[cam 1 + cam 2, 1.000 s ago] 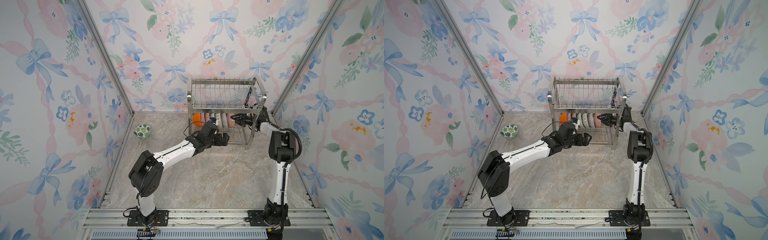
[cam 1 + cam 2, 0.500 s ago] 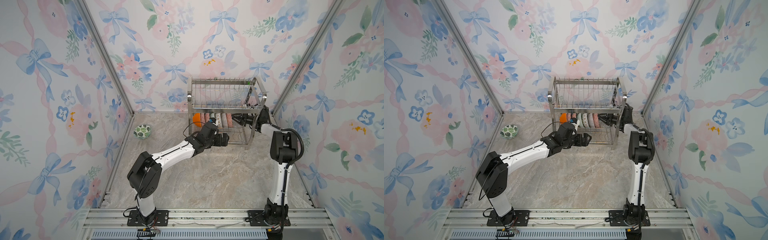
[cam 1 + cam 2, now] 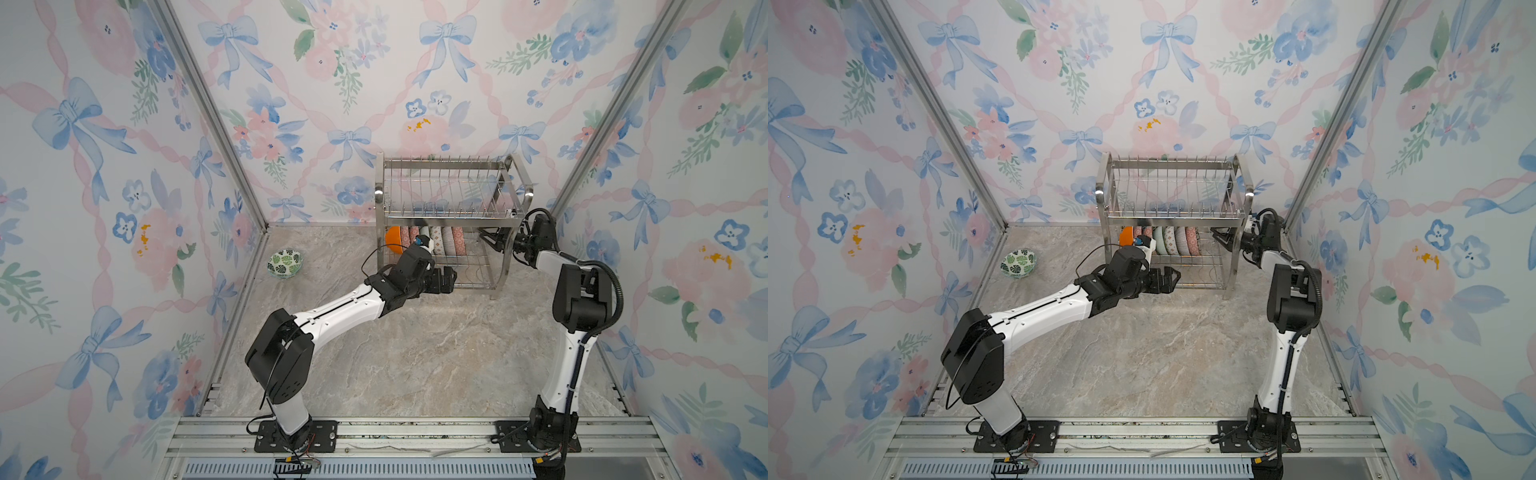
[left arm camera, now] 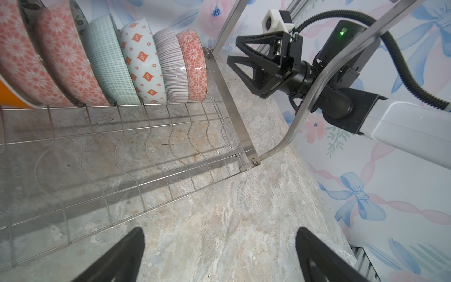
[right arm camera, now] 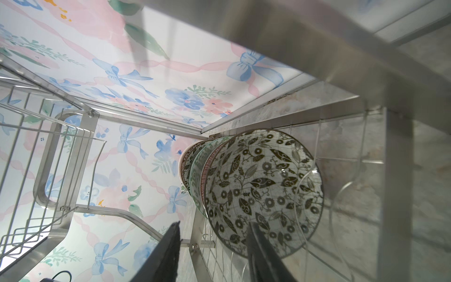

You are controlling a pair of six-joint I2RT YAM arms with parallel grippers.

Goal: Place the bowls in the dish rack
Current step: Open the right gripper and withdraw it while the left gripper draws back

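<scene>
Our two arms flank the rack point(image 3: 444, 164), which stands at the far edge of the surface point(image 3: 415, 353), toward its right corner. A row of bowls point(image 4: 144, 63) stands on edge in the lower tier, packed one against the next. One leaf bowl point(image 3: 285, 263) sits upright and alone near the far left corner of the surface, well apart from both arms. We judge it the one piece not yet loaded.

The left claw point(image 3: 446, 279) hovers just in front of the rack's lower tier, jaws spread wide and holding nothing. The right claw point(image 4: 233, 50) hangs at the rack's right end, fingers reaching in past the end rail, jaws parted and empty. The end bowl point(image 5: 263, 190), dark leaves inside, stands near it but clear of its fingers, as the left wrist view shows.

We reckon these bowls are glazed ceramic: stiff, slick, weighty for their size and apt to chip against steel wire or one another. The sound hold, in our view, is a pinch across the rim, one finger inside and one outside, firm enough that the glaze does not slide. The leaf bowl lies on the left claw's side of the surface, so we would expect that arm to fetch it, coming down on the nearest stretch of rim. Free slots show in the lower tier beyond the end bowl, toward the surface's right edge.
</scene>
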